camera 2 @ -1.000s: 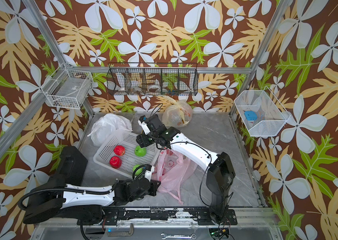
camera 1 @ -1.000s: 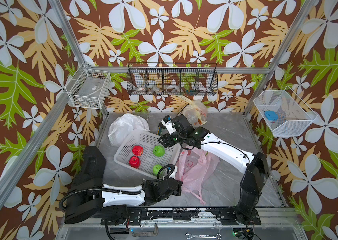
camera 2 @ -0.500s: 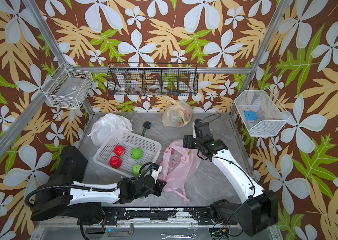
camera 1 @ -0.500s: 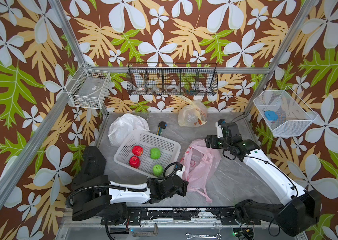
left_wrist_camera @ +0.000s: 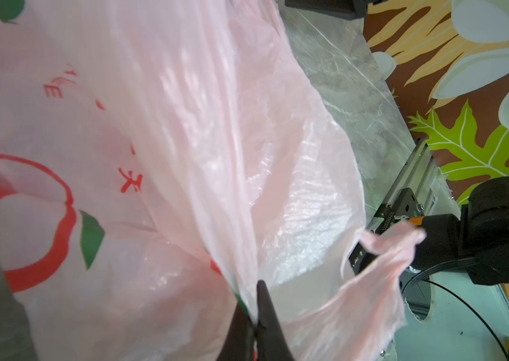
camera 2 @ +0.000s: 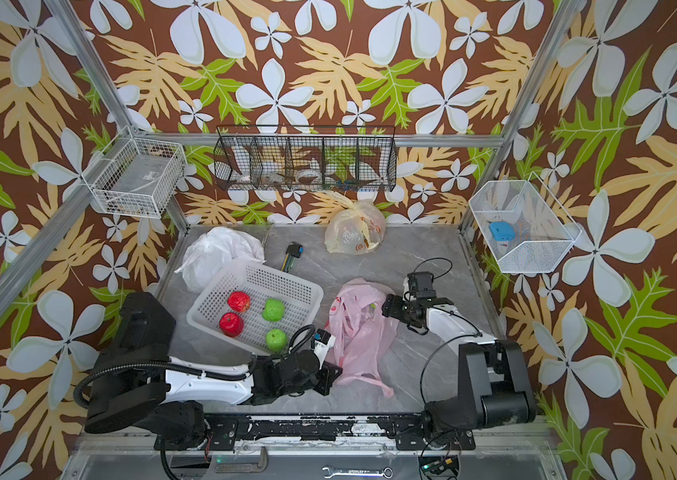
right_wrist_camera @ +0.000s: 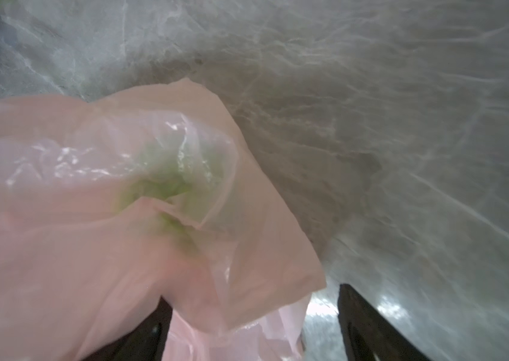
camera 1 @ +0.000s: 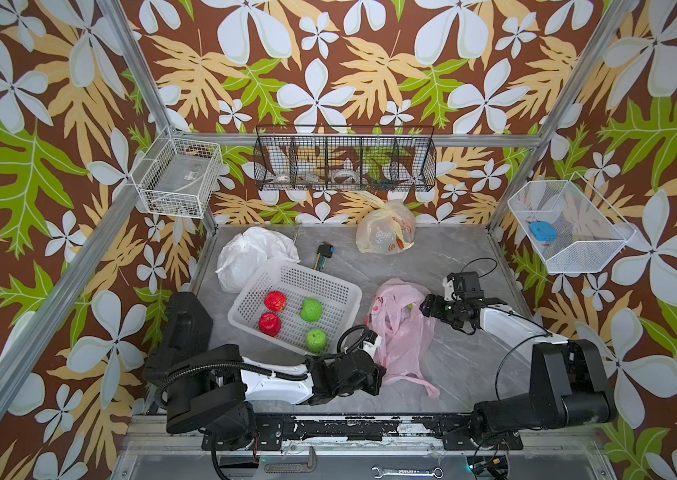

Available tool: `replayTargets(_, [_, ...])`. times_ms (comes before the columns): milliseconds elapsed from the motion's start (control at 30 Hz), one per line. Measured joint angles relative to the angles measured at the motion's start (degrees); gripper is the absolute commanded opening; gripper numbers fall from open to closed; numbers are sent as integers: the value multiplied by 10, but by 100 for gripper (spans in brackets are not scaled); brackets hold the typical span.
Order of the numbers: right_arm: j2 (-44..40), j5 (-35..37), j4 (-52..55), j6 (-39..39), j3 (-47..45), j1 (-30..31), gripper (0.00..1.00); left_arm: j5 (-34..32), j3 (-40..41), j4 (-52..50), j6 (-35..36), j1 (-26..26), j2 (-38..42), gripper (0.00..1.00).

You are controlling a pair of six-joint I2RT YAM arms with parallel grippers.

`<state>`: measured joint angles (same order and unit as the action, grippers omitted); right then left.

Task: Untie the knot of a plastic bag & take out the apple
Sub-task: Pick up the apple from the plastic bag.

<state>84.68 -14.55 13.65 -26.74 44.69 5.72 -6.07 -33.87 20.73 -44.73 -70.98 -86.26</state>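
My left arm (camera 1: 274,380) lies low along the front of the worktop (camera 1: 473,365). My left fingers (left_wrist_camera: 267,315) are pinched tight on a fold of the pink bag (camera 1: 401,336) at its near edge; only the left wrist view shows that pinch. My right arm (camera 1: 507,328) reaches in from the side, elbow folded and forearm level. My right fingers (right_wrist_camera: 368,325) stand wide, with loose plastic across one of them. The apple (right_wrist_camera: 165,190) sits inside the bag. The right wrist view shows it as a green blur behind the plastic, and both top views show barely a speck.

Left hand (left_wrist_camera: 251,300) pinched tight, right hand (right_wrist_camera: 253,303) agape, arms low.
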Motion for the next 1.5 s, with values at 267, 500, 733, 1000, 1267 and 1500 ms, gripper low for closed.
replayTargets(267, [47,-31,-72,23,28,31,31,1,2,2,-3,0,-6,0])
replayTargets(500, [25,-53,-90,34,36,45,0,3,1,10,-12,0,-19,0])
replayTargets(733, [-99,-4,-47,50,53,87,0,10,2,14,-13,17,-23,0])
replayTargets(1000, [-260,90,28,60,52,122,25,10,4,24,5,47,-11,0])
replayTargets(1267, [-186,117,36,78,5,127,88,21,0,26,18,67,-14,0])
replayTargets(1500, [2,137,-5,105,94,129,99,32,29,27,17,67,12,0])
